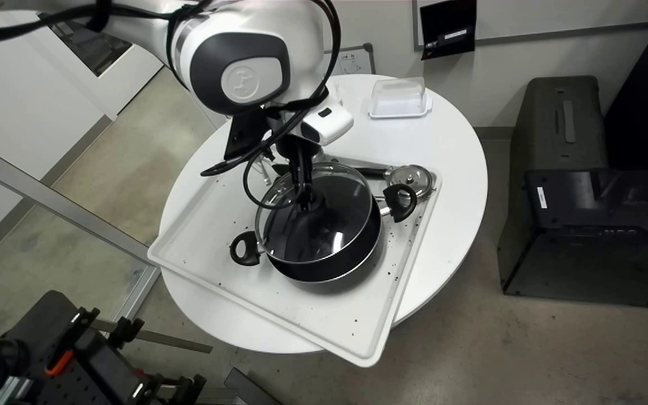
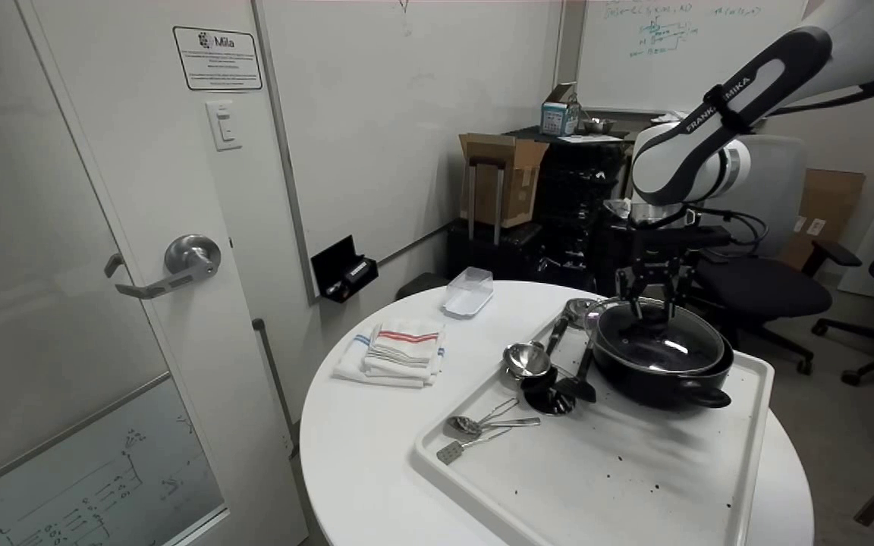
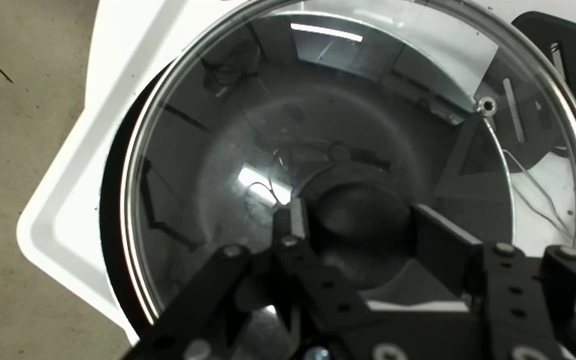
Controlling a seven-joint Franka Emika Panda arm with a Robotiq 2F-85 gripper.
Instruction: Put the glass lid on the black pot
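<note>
The glass lid [image 1: 324, 225] is a clear round disc with a metal rim and dark knob; it also shows in an exterior view [image 2: 681, 347] and in the wrist view [image 3: 248, 130]. It is over the black pot [image 1: 324, 273], off-centre: in the wrist view the pot's black wall [image 3: 112, 200] shows past its left edge, and the pot's rim shows through the glass at right. Whether the lid touches the pot's rim cannot be told. My gripper [image 3: 360, 220] has its fingers on both sides of the knob, shut on it; it shows in both exterior views [image 1: 303, 203] [image 2: 654, 309].
The pot stands on a white tray [image 1: 206, 236] on a round white table [image 1: 459, 185]. A metal ladle [image 1: 410, 179], a metal bowl [image 2: 526, 359], a black spatula [image 2: 577, 388] and small metal utensils [image 2: 467, 426] lie beside it. Folded towels [image 2: 403, 349] and a clear box [image 2: 469, 292] stand further off.
</note>
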